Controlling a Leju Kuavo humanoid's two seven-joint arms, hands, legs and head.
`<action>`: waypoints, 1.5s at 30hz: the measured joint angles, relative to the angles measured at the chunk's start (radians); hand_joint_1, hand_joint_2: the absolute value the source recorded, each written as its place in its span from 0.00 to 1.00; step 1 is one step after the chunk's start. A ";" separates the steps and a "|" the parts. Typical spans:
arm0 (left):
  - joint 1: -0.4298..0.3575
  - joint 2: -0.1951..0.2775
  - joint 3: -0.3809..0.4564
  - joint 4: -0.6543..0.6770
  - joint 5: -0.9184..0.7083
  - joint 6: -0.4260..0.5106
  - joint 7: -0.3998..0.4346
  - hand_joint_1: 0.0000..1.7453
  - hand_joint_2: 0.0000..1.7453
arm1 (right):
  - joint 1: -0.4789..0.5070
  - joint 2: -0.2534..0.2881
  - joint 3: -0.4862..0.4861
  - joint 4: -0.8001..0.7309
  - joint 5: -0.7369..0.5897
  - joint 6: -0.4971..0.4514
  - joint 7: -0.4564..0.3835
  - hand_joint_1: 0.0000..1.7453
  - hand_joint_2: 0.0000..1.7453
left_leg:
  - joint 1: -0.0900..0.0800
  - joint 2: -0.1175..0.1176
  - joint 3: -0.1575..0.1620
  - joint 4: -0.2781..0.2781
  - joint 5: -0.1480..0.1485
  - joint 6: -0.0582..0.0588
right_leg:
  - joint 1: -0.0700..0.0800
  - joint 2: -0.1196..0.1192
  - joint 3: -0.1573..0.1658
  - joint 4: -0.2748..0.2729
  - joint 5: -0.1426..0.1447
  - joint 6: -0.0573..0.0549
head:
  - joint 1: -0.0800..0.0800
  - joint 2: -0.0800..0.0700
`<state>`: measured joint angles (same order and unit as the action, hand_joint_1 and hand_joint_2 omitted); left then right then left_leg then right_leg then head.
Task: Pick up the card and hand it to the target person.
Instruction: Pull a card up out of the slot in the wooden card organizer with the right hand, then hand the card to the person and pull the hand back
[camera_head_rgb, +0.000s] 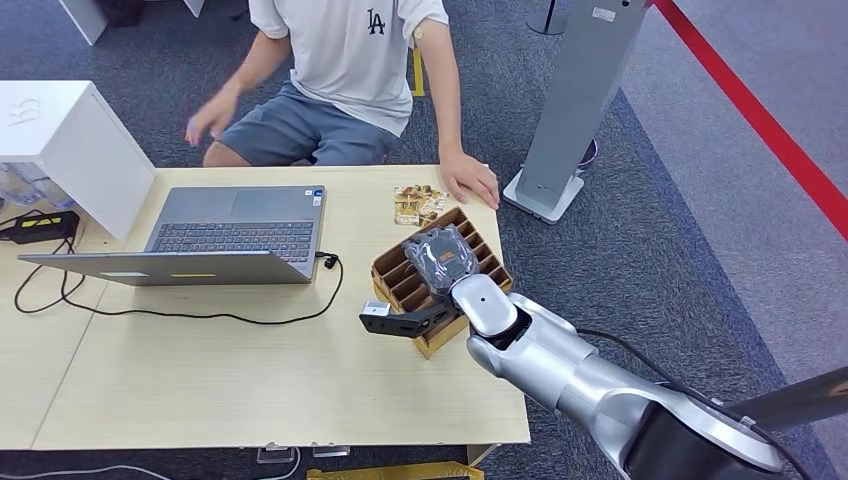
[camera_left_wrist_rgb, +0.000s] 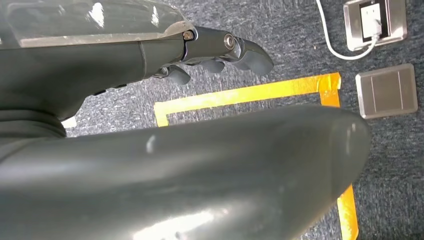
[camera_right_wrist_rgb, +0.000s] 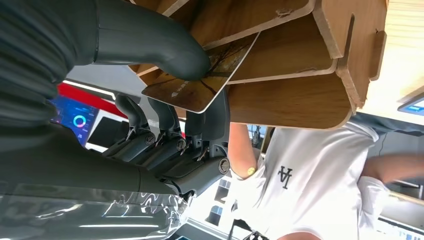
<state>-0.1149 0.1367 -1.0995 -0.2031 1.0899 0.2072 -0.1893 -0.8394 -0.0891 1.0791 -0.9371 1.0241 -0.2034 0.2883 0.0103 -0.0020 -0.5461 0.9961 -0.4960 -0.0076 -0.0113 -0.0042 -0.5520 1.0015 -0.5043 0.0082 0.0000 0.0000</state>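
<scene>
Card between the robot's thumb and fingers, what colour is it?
Dark brown with bare-branch streaks, the card shows best in the right wrist view.

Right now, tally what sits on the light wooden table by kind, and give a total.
Open grey laptop: 1
Brown wooden slotted card holder: 1
Pile of brown patterned cards beside the holder: 1
White box at the table's corner: 1
Total: 4
The right hand pinches another card at the holder.

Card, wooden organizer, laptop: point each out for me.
card (camera_right_wrist_rgb: 202, 87), right wrist view, on its brown face between the robot hand's thumb and fingers.
wooden organizer (camera_head_rgb: 487, 262), head view, on a slot divider near its far-right side.
laptop (camera_head_rgb: 232, 237), head view, on the keyboard.
</scene>
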 joint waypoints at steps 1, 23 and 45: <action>0.002 0.000 0.002 0.000 0.002 0.002 0.000 0.00 0.00 | -0.002 -0.007 -0.009 -0.019 -0.006 -0.004 0.004 0.85 1.00 | 0.000 0.000 0.000 0.000 0.000 0.000 | 0.000 0.000 0.000 0.000 0.000 0.000 | 0.000 0.000; 0.007 -0.016 0.033 -0.002 0.051 -0.028 0.067 0.00 0.00 | 0.233 -0.216 -0.331 -0.958 0.217 -0.119 0.135 0.85 1.00 | 0.000 -0.004 -0.001 0.000 0.000 0.000 | 0.000 -0.003 0.000 0.000 -0.001 0.000 | 0.000 0.000; 0.005 -0.015 0.022 0.004 0.044 -0.122 0.012 0.00 0.00 | 0.171 -0.095 -0.321 -0.671 0.193 -0.146 0.043 0.85 1.00 | 0.000 0.004 0.001 -0.001 0.000 0.000 | 0.000 0.005 -0.001 0.000 0.002 0.000 | 0.000 0.000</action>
<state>-0.1096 0.1216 -1.0777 -0.1987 1.1336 0.0854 -0.1774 -0.6679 -0.1840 0.7583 -1.6085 1.2169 -0.3494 0.3314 0.0099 0.0020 -0.5450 0.9956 -0.4960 -0.0080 -0.0117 0.0003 -0.5526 1.0012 -0.5027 0.0080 0.0000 0.0000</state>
